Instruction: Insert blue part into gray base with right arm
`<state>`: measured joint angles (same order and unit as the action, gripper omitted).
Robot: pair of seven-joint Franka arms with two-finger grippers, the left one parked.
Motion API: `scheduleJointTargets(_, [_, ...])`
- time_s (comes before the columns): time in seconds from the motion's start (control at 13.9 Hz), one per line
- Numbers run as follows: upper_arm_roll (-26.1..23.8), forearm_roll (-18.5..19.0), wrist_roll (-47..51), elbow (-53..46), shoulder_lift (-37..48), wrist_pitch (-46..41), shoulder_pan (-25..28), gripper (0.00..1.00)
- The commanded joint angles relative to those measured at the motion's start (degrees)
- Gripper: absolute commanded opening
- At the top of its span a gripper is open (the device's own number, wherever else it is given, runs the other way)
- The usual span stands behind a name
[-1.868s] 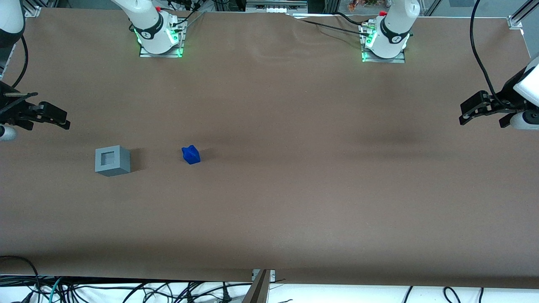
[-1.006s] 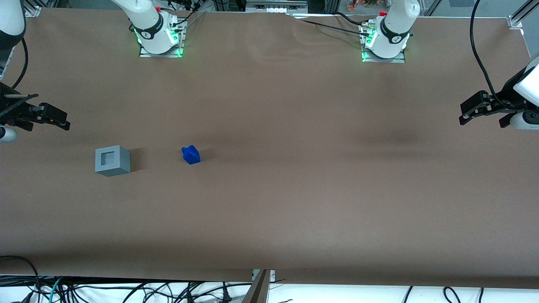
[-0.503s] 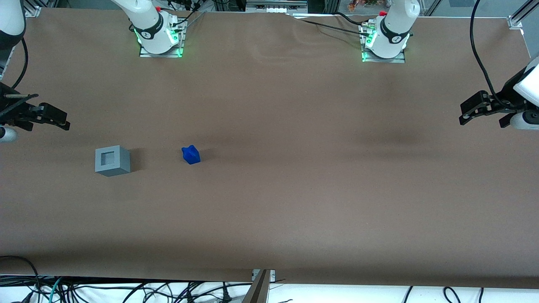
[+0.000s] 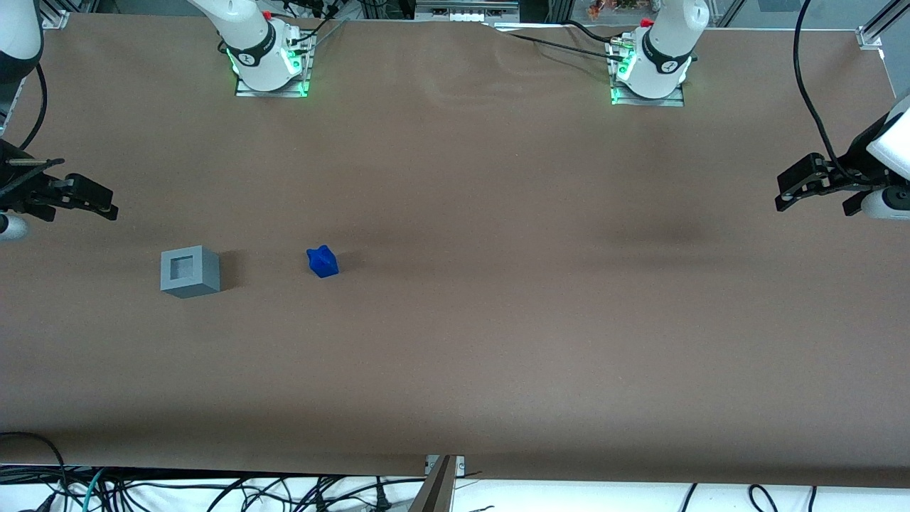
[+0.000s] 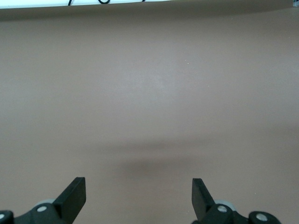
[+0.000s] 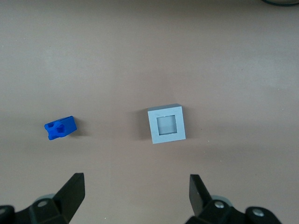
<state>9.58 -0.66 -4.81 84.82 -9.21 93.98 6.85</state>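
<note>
So the blue part is sat loose on the brown table, nothing touching it, and the gray base is parked well apart from it, farther toward the working arm's end of the table, at about the same distance from the front camera. The base's square recess is turned upward and nothing is seen inside it. The right arm's gripper is held up above the table at the working arm's very edge of the front view, a bit farther from the front camera than both pieces, and no contact is made with either one. From the right wrist view the gripper is seen with its jaws spread wide and nothing caught between them, just bare table in the gap. In that view the gray base is lined up within the gap's width but well ahead of the fingertips, while the blue part is found off to the outside of one finger, also well ahead of it.
</note>
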Motion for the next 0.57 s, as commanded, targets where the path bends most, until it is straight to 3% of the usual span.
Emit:
scheduleJointTargets(0.0, [-0.17,0.57,-0.55,-1.24,-0.37,-0.46,-0.26,0.99])
scheduleJointTargets(0.5, [-0.17,0.57,-0.11,-1.24,-0.46,-0.46,0.0,0.99])
